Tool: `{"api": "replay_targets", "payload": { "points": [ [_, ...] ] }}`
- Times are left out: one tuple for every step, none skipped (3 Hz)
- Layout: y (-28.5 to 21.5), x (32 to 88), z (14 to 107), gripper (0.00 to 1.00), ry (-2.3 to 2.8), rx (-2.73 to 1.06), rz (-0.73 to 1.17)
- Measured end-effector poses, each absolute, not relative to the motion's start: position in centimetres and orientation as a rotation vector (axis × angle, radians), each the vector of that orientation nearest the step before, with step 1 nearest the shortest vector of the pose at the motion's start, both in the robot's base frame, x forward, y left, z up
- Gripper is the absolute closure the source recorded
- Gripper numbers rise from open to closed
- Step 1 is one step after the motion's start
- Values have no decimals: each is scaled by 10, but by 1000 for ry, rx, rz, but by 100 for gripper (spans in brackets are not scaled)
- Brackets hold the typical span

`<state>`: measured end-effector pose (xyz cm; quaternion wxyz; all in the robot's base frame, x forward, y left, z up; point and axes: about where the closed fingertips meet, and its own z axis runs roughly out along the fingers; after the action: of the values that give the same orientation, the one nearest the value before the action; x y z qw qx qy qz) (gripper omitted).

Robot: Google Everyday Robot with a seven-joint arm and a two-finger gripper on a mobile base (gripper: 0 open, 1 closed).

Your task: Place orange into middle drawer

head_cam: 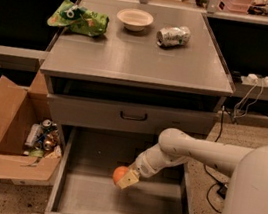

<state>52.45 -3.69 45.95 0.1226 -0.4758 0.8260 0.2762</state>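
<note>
The orange (119, 174) is a round bright fruit held low inside the open middle drawer (80, 191), just above its flat grey tray, near the middle. My gripper (125, 178) is shut on the orange, with a cream finger pad (128, 179) covering its right side. My white arm reaches down into the drawer from the right.
A shut upper drawer front with a dark handle (133, 116) sits above. On the cabinet top lie a green bag (79, 18), a cream bowl (134, 19) and a crushed silver can (173, 36). An open cardboard box (16, 131) with clutter stands on the floor at the left.
</note>
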Motion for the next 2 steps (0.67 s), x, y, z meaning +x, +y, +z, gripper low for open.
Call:
{"api": "replay_targets", "payload": {
  "points": [
    [-38,519,420,100,2492,-1366,820],
    [-37,517,417,74,2499,-1365,825]
  ]
}}
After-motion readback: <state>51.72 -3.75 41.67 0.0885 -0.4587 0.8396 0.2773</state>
